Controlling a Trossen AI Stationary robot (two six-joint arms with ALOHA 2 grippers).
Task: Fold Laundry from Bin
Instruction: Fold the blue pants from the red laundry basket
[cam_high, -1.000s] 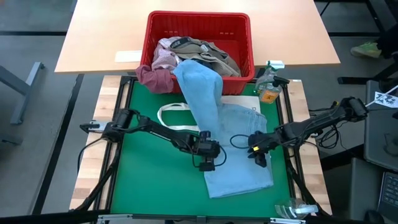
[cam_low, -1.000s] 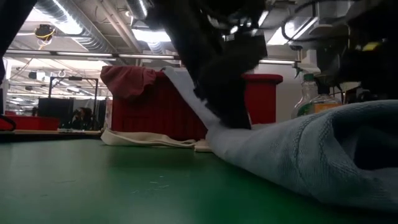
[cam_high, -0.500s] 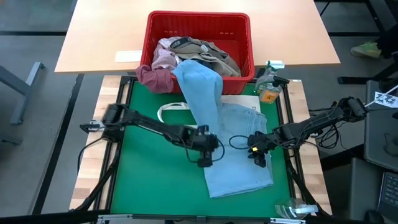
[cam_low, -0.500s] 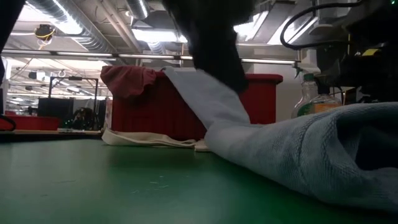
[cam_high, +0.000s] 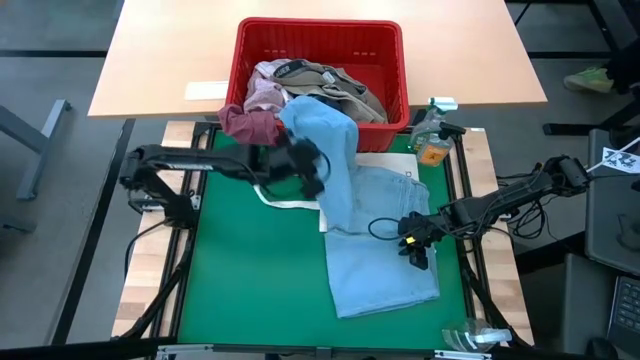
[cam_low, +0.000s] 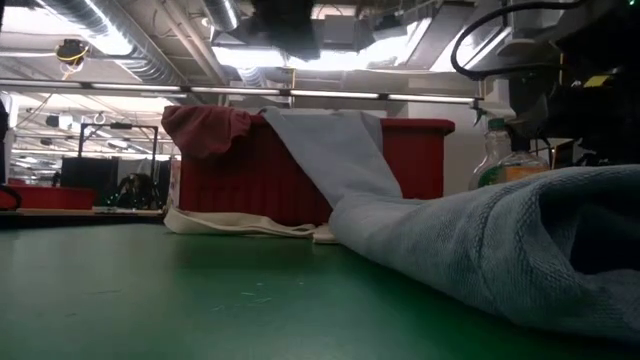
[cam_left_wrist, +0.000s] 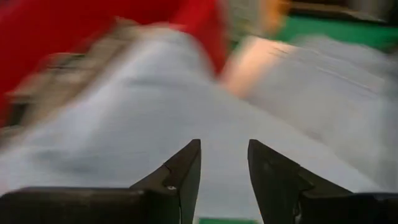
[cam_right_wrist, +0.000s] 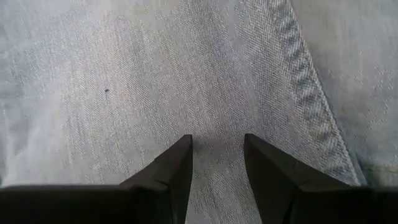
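Note:
The red bin (cam_high: 320, 24) stands at the table's far edge, with khaki (cam_high: 340, 85), pale pink (cam_high: 265, 95) and maroon (cam_high: 250, 125) laundry in it. Light blue jeans (cam_high: 385, 250) lie flat on the green mat, and one leg (cam_high: 325, 140) drapes up over the bin's front rim. My left gripper (cam_high: 318, 172) hovers open above that leg near the bin, nothing between its fingers (cam_left_wrist: 186, 168). My right gripper (cam_high: 415, 248) stands open, pointing down at the flat part of the jeans (cam_right_wrist: 124, 81). My right gripper points down at the jeans beside a stitched seam (cam_right_wrist: 305, 68), its fingertips (cam_right_wrist: 183, 146) close against the denim with no cloth gathered between them. Whether they touch the cloth, I cannot tell.
A flat white tote bag (cam_high: 285, 195) lies on the mat under my left arm, partly beneath the jeans. A spray bottle (cam_high: 430, 140) stands at the mat's far right corner beside the bin. Bare green mat (cam_high: 250, 280) lies to the near left.
My left gripper has risen from the jeans' left edge on the mat and swung toward the far edge, to above the draped leg near the bin. It has tipped and rolled on the way. Its finger gap shows no change. The jeans stay lying.

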